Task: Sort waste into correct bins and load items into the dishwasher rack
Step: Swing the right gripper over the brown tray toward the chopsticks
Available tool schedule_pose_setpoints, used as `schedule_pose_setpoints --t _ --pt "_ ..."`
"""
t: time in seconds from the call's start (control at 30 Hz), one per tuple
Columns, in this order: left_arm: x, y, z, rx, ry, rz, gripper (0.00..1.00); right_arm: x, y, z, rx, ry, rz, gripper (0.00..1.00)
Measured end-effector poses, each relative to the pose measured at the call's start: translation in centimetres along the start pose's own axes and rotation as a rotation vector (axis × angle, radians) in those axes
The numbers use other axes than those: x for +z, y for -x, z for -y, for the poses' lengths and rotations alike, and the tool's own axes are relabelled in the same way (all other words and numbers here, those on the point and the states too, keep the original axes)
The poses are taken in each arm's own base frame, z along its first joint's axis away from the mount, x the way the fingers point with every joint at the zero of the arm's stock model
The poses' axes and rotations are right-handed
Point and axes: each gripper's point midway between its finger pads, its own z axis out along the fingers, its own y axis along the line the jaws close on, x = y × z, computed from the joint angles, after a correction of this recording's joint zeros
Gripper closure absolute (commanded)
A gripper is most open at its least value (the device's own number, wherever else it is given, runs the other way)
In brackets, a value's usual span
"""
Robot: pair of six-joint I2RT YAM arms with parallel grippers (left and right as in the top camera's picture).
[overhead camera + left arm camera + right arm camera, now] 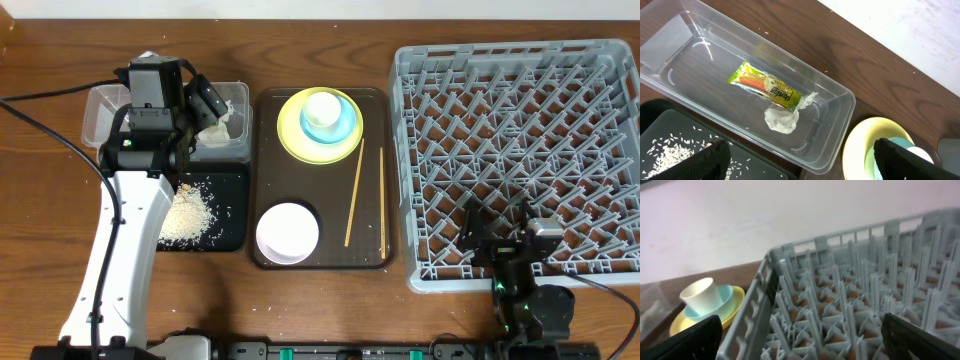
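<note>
The yellow-green snack wrapper (767,86) and crumpled white tissue (781,119) lie inside the clear tub (685,30). My left gripper (800,160) is open and empty above the tub's near end (100,105). Rice crumbs (188,212) lie in the black tray (235,215). The white cup (322,105) sits in the light blue bowl (340,125) on the yellow plate (292,135). The white bowl (288,232) and chopsticks (354,195) lie on the brown tray. My right gripper (497,222) is open and empty over the front edge of the grey rack (520,130).
The brown serving tray (265,100) lies between the bins and the rack. The right wrist view shows the rack's pegs (850,295) and the cup (700,294) beyond its left wall. A white wall runs along the table's back edge.
</note>
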Motion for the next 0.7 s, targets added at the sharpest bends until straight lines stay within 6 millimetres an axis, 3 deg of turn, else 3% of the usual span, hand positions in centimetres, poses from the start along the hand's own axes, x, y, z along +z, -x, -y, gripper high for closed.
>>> schedule_pose_setpoints --t 0.1,0.27,0.43,0.57,0.7 --pt "0.0 0.0 0.0 0.000 0.000 -0.001 0.06 -0.4 0.2 -0.1 0.029 -0.020 -0.074 0.01" --pt "0.0 -0.1 0.0 0.000 -0.002 -0.003 0.06 -0.4 4.2 -1.3 0.052 -0.065 -0.210 0.01" --pt "0.0 -0.1 0.0 0.000 -0.002 -0.005 0.06 1.7 7.7 -3.0 0.068 -0.111 -0.443 0.01" --pt "0.0 -0.1 0.0 0.000 -0.002 -0.004 0.06 5.0 8.9 -6.4 0.065 -0.082 -0.655 0.01" --pt "0.0 -0.1 0.0 0.001 -0.002 -0.004 0.06 8.5 7.4 -11.9 0.023 0.020 -0.795 0.01"
